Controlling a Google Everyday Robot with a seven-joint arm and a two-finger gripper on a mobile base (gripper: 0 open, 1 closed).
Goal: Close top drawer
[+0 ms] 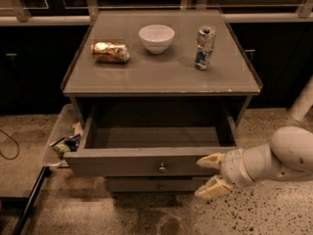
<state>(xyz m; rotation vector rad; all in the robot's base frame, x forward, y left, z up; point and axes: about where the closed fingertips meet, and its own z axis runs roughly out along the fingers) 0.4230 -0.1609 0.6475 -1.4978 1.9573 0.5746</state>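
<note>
The top drawer is a wide, shallow grey drawer with a small round metal knob. It stands pulled out partway from the grey cabinet and its inside is empty. My gripper is at the right end of the drawer front, its two cream fingers spread open. The upper finger is level with the front, at or just in front of it; the lower finger hangs below it. Nothing is held. A lower drawer front with its knob shows just beneath.
On the cabinet top are a gold can lying on its side, a white bowl and an upright dented can. A bin with rubbish stands at the cabinet's left. A white pole is at far right.
</note>
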